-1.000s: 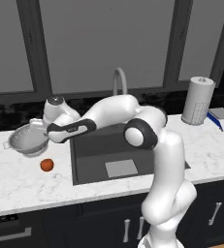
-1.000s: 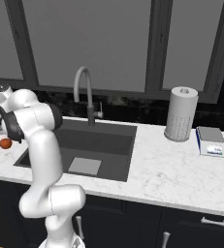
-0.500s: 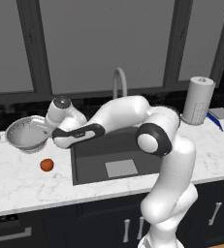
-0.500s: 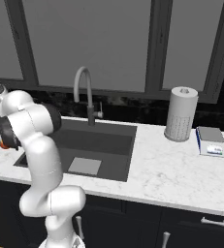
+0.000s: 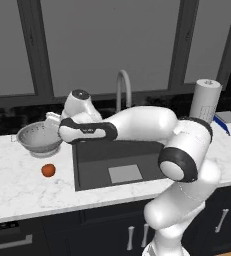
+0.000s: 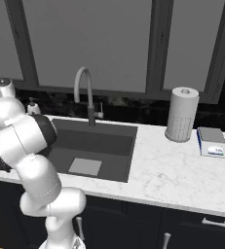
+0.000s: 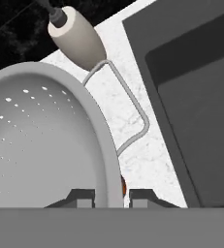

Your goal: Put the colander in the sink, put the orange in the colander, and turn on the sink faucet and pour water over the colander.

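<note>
The gripper [image 7: 111, 196] is clenched on the rim of the colander [image 5: 39, 139], one finger inside the bowl wall and one outside. A rim pinch suits this item: the thin metal wall fits between closely set jaws, whereas the bowl itself is far too wide to span.

In the left base view, the colander sits left of the sink [image 5: 121, 160], over the white marble counter [image 5: 17, 185]. Whether its ring base touches the counter or has just cleared it cannot be determined. The orange [image 5: 48, 170] rests on the counter nearer than the colander and apart from it, left of the basin. The sink faucet [image 5: 123, 90] stands at the far edge of the basin.

The judged step in hand is transfer of the colander rightward into the sink; the orange and the faucet steps remain.

The hand view shows the grip directly: the rim [image 7: 104, 140] between the fingertips, the side handle [image 7: 130, 114] looping toward the sink, and the soap dispenser [image 7: 77, 38] beyond. The left base view supplies the overall layout. The right base view shows the sink interior [image 6: 92, 146] with its light grey square [image 6: 85, 167], plus the paper towel roll [image 6: 181, 115].
</note>
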